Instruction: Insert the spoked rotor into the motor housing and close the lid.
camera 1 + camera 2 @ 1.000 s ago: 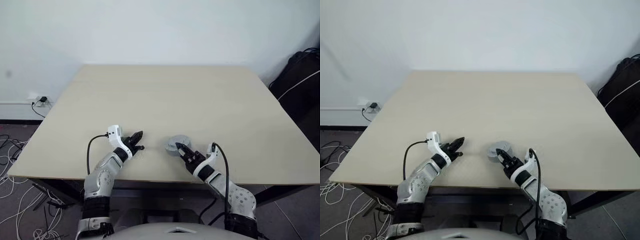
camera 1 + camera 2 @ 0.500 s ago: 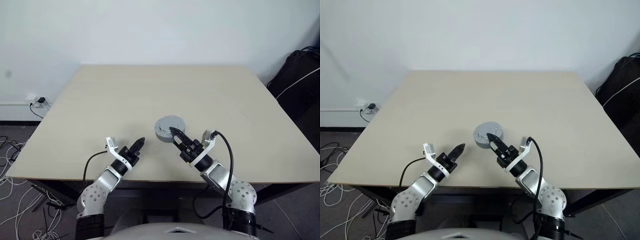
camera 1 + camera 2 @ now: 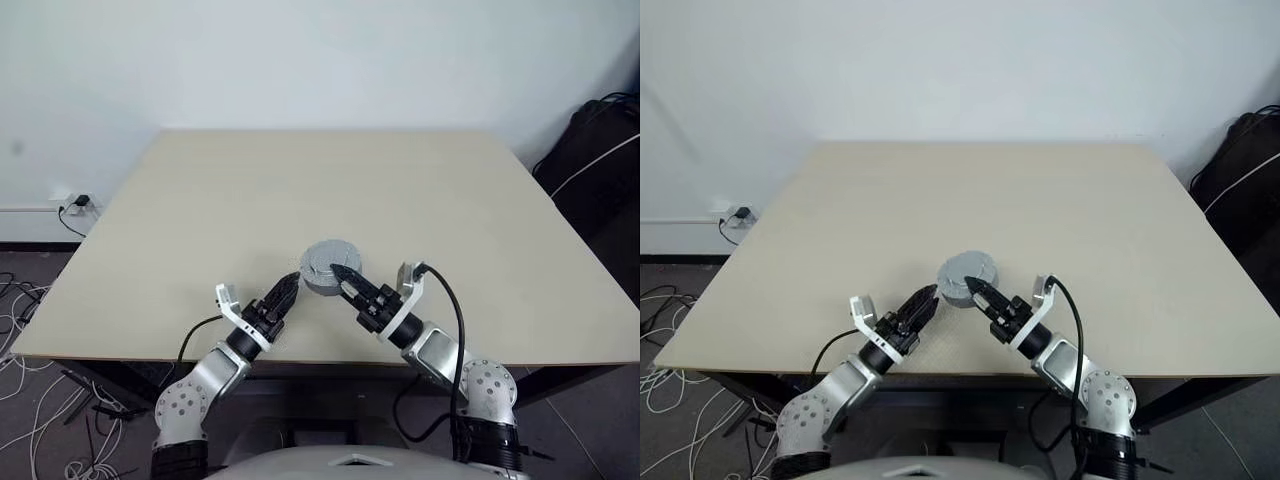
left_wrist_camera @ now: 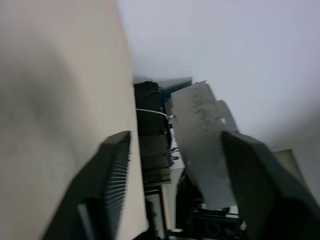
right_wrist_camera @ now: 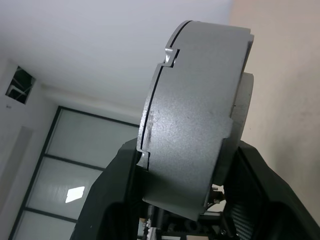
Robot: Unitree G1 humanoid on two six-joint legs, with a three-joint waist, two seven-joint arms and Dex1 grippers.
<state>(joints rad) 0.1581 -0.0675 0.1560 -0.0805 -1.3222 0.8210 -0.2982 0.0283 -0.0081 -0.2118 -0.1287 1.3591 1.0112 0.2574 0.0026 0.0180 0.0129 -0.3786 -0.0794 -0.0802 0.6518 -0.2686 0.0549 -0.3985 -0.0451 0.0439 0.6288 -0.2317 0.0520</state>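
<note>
- Since a second ago, both arms have risen off the pale beige wooden surface (image 3: 330,190) and drawn together.
- Right gripper (image 3: 345,283), jaws clamped on the round grey metal motor housing (image 3: 326,265), holds it above the near edge.
- Left gripper (image 3: 286,291), jaws parted, sits just beside it.

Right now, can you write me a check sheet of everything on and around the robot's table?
Surface: the beige table, bare apart from the work at its near edge.
Job's things: a round grey motor assembly, lifted off the table; rotor and lid cannot be told apart.
Clutter: nothing seen.
Grippers: the right gripper is shut on the grey assembly; the left gripper is open, its fingers either side of the assembly in the left wrist view.
Cables: a black cable on each wrist; white cables on the floor.
Surroundings: a white wall, a wall socket, a black bag.
</note>
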